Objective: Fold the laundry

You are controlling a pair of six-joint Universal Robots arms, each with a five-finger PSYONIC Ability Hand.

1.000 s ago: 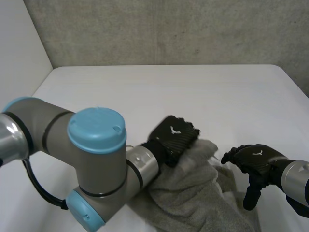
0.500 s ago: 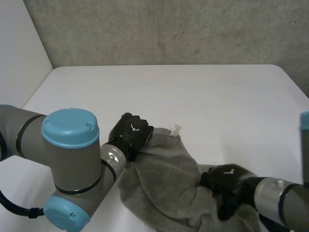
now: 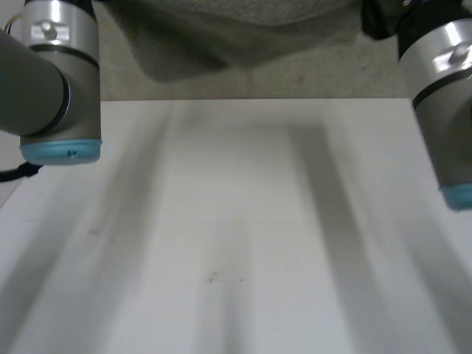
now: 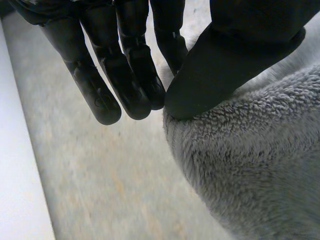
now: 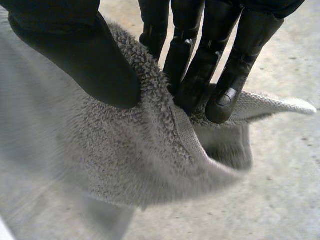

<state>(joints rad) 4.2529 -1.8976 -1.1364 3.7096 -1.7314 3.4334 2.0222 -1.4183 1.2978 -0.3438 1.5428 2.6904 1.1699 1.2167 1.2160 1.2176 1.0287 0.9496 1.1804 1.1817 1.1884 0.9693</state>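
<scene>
So the towel (image 3: 221,26) is up in the air over the far side of the table (image 3: 243,243), strung between the left arm (image 3: 55,74) on the left and the right arm (image 3: 442,88) on the right, wall behind it all. Left hand (image 4: 131,75) has one edge pinched between thumb and fingers. Right hand (image 5: 192,65) has a hemmed edge pinched the same way, with a corner poking out past its fingertips.

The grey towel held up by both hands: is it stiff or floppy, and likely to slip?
Probably floppy: the grey towel sags between the arms. Likely not slippery: its looped pile bunches under the thumb of the right hand. Seemingly light: the left hand holds it by a pinch.
</scene>
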